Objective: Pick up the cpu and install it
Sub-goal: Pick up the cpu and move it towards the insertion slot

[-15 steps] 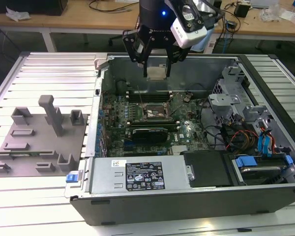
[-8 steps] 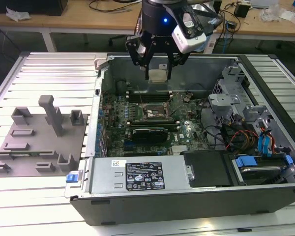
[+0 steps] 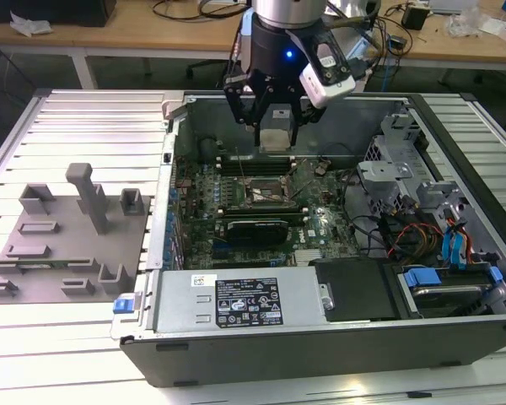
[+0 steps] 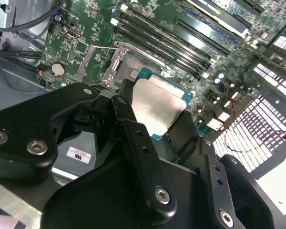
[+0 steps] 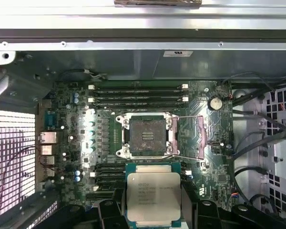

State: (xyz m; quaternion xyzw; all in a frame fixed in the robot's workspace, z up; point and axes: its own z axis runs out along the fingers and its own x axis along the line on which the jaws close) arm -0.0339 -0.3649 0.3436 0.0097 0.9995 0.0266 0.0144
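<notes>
My gripper (image 3: 276, 135) hangs above the open computer case, shut on the cpu (image 3: 275, 138), a thin square chip with a silver-grey top. Both wrist views show the cpu (image 4: 158, 106) (image 5: 153, 196) clamped between the black fingers (image 4: 133, 138). On the green motherboard (image 5: 76, 138) lies the dark metal-framed socket (image 5: 146, 136), its retaining frame swung open and its square bed bare. The chip is held in the air above the board, a little off to one side of the socket (image 3: 263, 196).
RAM slots (image 5: 138, 90) run beside the socket. A black card (image 3: 255, 229), a power supply (image 3: 236, 304) and drive cages with cables (image 3: 422, 219) fill the case. The grey tray with upright blocks (image 3: 63, 245) sits on the slatted table at the exterior view's left.
</notes>
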